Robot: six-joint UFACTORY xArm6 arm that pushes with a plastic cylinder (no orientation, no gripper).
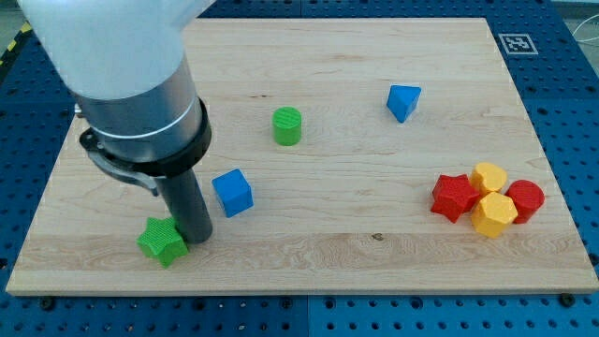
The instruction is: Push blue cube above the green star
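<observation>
We take the green star [161, 241] as our reference; it lies on the counter [374, 243] near the view's bottom-left corner of the wooden board. Our tool is a plain dark rod with no jaws, so it neither opens nor closes and grips nothing. My tip [197, 237] rests on the counter just to the view's right of the green star, touching or all but touching its right-hand point; we cannot tell which.

The blue cube [232, 193] sits up and to the view's right of the green star, close to the rod on its right side but apart from it. It is not directly above the green star.

Further up and to the right of the green star stands a green cylinder [287, 125]. Far to the right and higher, toward the view's top, lies a blue wedge-shaped block [403, 101].

Well to the right of the green star, near the board's right edge, four blocks form a tight, touching cluster: a red star [454, 197], a yellow block [489, 177], a second yellow block [493, 214] and a red block [525, 199]
</observation>
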